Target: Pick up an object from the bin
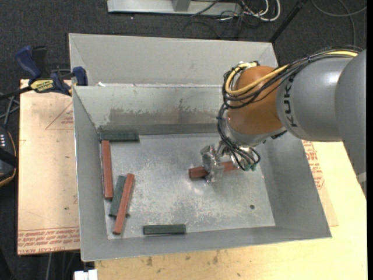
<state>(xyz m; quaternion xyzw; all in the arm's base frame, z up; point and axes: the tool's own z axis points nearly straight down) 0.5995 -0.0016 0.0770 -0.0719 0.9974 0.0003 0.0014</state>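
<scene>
A short red bar (197, 172) lies on the bin floor right of the middle, running roughly left to right. My gripper (211, 165) is down at the bar's middle and covers that part of it. The bar's left end sticks out to the left, and a bit of red shows on the right side by the gripper. The bar appears to rest on the floor.
Along the left wall lie a dark green bar (119, 136), a long red bar (107, 169), a tilted dark green bar (119, 195) and a tilted red bar (124, 204). Another dark green bar (164, 230) lies near the front wall.
</scene>
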